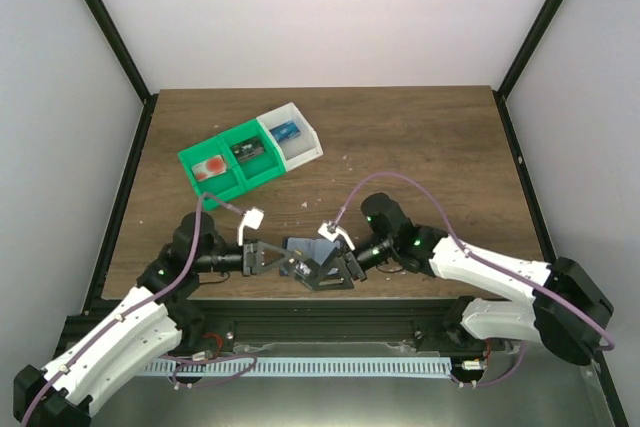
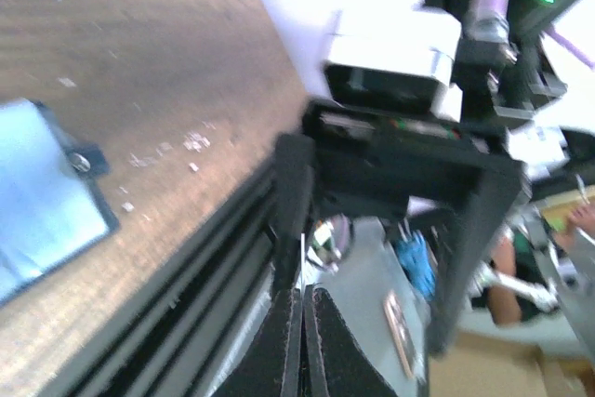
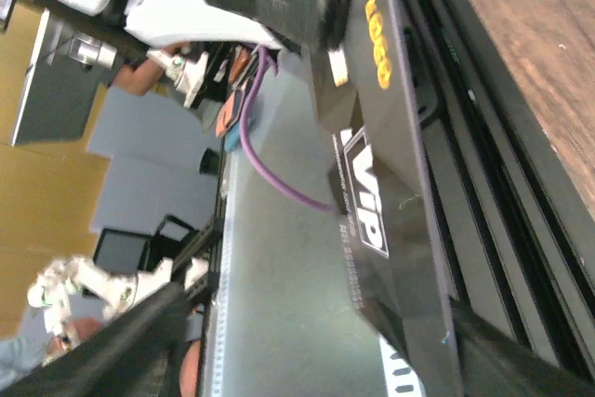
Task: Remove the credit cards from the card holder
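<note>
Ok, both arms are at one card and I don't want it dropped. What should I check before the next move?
1. Left end effector shut: ok.
2. Left end effector clamped on the dark card: ok, it grips the card's far end in the right wrist view.
3. Right end effector open: ok, its fingers stand wide apart.
4. Dark card clear of the right fingers: cannot tell, one edge runs close to a finger.
5. Card holder out of the way: ok, it lies flat on the table, held by neither arm.
6. More cards left in the card holder: cannot tell.
</note>
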`<move>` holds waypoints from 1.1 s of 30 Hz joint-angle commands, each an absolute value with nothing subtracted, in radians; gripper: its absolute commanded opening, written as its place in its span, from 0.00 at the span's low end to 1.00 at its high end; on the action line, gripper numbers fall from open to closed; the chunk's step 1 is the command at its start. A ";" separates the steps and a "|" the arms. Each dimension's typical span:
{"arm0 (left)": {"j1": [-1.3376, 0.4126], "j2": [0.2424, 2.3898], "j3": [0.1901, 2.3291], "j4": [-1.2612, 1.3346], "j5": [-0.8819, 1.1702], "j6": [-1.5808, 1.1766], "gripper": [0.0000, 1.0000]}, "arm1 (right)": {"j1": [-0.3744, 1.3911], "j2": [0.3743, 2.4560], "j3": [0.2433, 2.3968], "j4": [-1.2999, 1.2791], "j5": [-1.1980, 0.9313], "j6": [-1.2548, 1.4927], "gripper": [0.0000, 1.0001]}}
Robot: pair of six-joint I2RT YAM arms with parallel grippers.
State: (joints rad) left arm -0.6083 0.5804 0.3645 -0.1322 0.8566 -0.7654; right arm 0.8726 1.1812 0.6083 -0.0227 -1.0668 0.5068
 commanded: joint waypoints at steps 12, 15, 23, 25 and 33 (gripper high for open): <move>-0.601 0.591 0.497 -0.192 0.023 -0.896 0.00 | 0.840 1.027 0.567 0.004 -0.802 0.638 1.00; -0.601 0.654 0.554 -0.193 -0.138 -0.870 0.00 | 0.838 1.018 0.565 -0.006 -0.782 0.633 1.00; -0.490 0.900 0.692 -0.122 -0.226 -0.796 0.00 | 0.839 0.974 0.578 -0.031 -0.747 0.606 1.00; -0.444 0.951 0.700 -0.078 -0.217 -0.797 0.00 | 0.839 0.967 0.582 -0.033 -0.746 0.604 1.00; -0.297 1.159 0.719 0.086 -0.121 -0.817 0.00 | 0.839 0.961 0.580 -0.036 -0.743 0.604 1.00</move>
